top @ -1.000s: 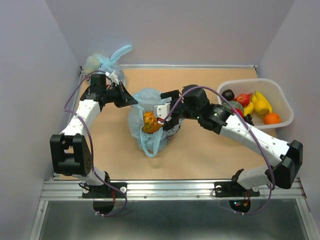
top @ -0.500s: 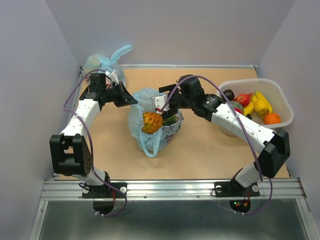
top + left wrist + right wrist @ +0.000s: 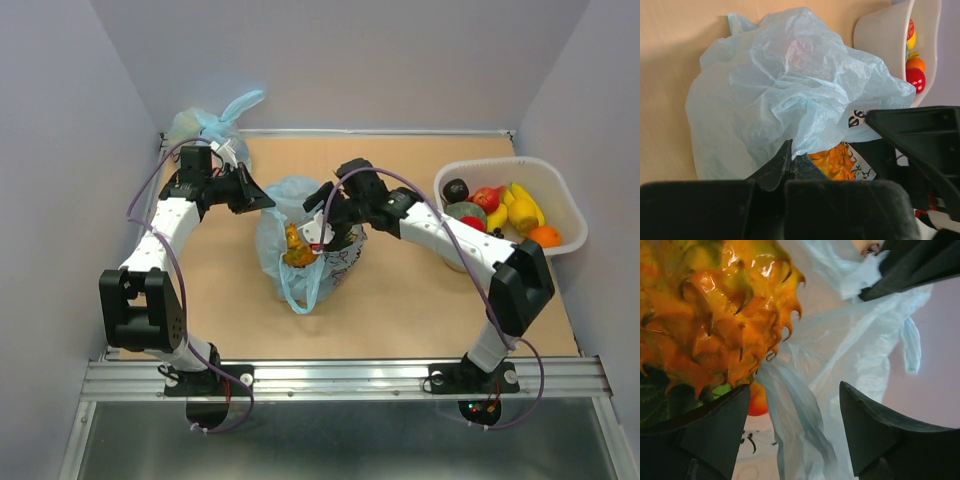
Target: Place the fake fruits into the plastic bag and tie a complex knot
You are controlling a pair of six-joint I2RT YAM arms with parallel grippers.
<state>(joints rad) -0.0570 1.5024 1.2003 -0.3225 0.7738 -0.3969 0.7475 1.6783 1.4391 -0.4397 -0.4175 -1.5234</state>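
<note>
- Top external: showed plastic bag [image 3: 270,240] on tabletop [image 3: 420,290], spiky orange fruit [image 3: 295,250] inside, other fake fruits [image 3: 520,212] in bin [image 3: 500,163].
- Left wrist: left gripper [image 3: 791,155] clenched on bag rim.
- Right wrist: right gripper [image 3: 795,387] released beside fruit.

The overhead view is bright and even, lit from above; the arms [image 3: 450,240] throw only soft shadows on the table [image 3: 400,300]. In the left wrist view the plastic bag [image 3: 790,90] is sharp, but the left gripper's fingers [image 3: 774,170] near the lens are dark and blurred. In the right wrist view white glare spots sit on the glossy orange fruit [image 3: 705,315]; the right gripper's fingers [image 3: 715,440] look soft.
</note>
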